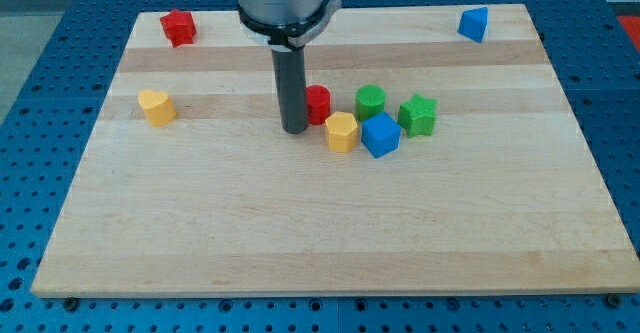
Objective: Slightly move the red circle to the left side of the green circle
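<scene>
The red circle (318, 104) stands near the board's middle, partly hidden on its left by my rod. The green circle (370, 101) stands a short gap to its right. My tip (294, 130) rests on the board just left of the red circle and slightly below it, touching or nearly touching it.
A yellow hexagon (341, 132), a blue cube (380, 134) and a green star (418, 115) cluster just below and right of the circles. A yellow heart (156, 106) lies at the left, a red star (179, 27) at the top left, a blue triangle (474, 23) at the top right. The wooden board (320, 233) is bordered by blue pegboard.
</scene>
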Controlling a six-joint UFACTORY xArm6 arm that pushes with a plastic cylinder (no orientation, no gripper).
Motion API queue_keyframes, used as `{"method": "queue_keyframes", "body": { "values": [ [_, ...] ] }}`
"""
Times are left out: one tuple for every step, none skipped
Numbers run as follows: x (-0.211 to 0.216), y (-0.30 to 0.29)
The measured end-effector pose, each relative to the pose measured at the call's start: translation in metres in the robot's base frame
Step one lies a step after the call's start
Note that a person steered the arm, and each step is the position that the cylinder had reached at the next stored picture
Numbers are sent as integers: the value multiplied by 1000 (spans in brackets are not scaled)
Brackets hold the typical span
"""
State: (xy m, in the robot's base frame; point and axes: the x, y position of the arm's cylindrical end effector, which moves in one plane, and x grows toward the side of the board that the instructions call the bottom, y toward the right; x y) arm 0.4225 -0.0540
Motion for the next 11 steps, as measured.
{"method": "queue_keyframes", "body": {
  "values": [
    [-7, -12],
    [-26, -18],
    [-39, -18],
    [-39, -17],
    [-39, -15],
    [-39, -6],
    [-39, 6],
    [-39, 14],
    [-43, 15],
    [-77, 15],
    [-122, 20]
  ]
}}
